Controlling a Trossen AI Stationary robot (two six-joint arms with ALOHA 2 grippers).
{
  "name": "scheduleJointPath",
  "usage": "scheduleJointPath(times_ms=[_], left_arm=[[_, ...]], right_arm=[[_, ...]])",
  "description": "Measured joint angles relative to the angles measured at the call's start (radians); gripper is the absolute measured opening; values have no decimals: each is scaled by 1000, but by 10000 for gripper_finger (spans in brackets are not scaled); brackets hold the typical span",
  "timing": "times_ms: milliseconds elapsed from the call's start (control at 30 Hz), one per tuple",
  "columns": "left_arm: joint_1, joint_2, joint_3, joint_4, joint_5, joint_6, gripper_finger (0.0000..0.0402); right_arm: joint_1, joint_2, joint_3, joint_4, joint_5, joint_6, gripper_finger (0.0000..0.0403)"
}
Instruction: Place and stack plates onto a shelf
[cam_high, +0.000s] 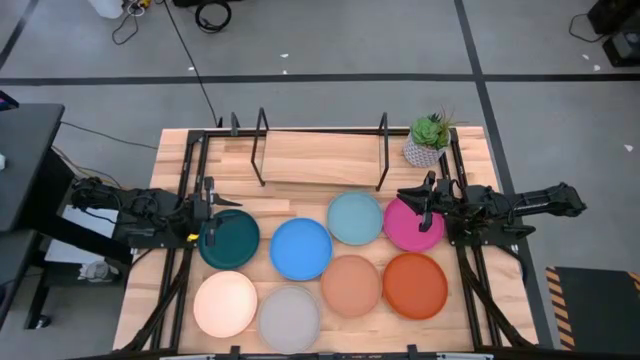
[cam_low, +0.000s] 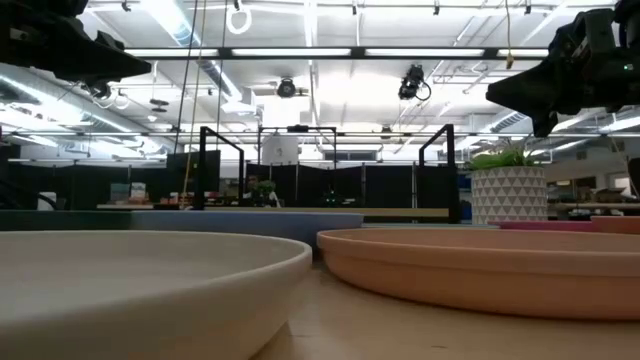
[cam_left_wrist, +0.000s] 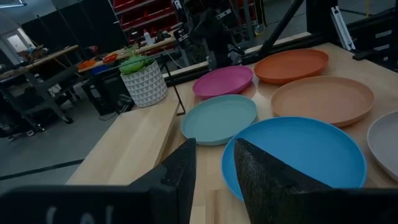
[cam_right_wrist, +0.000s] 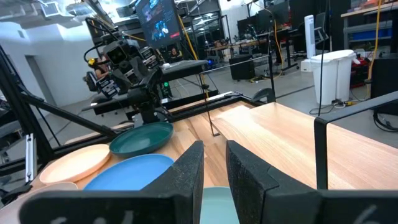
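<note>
Eight plates lie flat on the wooden table, none stacked: dark teal, blue, light blue, magenta, peach, orange-red, cream, grey. The shelf stands at the far side, its board bare. My left gripper hovers over the dark teal plate's far left rim, with a narrow gap between its fingers. My right gripper hovers over the magenta plate's far rim, also narrowly open. Neither touches anything.
A small potted plant stands at the table's far right corner, beside the shelf's right upright. Black frame rails run along both table sides. A strip of bare wood lies between the shelf and the plates.
</note>
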Motion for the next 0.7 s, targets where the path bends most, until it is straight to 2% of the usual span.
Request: scheduleJointPath(times_ms=[200, 333, 467, 633, 700], left_arm=[[0, -1, 1, 106, 3, -224, 117], [0, 0, 1, 186, 3, -353, 117], [0, 0, 1, 225, 3, -408, 117], [1, 0, 1, 265, 2, -402, 117], [3, 0, 1, 281, -1, -402, 117]], right_arm=[[0, 0, 0, 0, 0, -21, 75], [0, 0, 0, 2, 0, 23, 75], [0, 0, 0, 45, 0, 73, 75], [-4, 0, 0, 100, 0, 109, 75], [-5, 8, 14, 89, -63, 100, 75]])
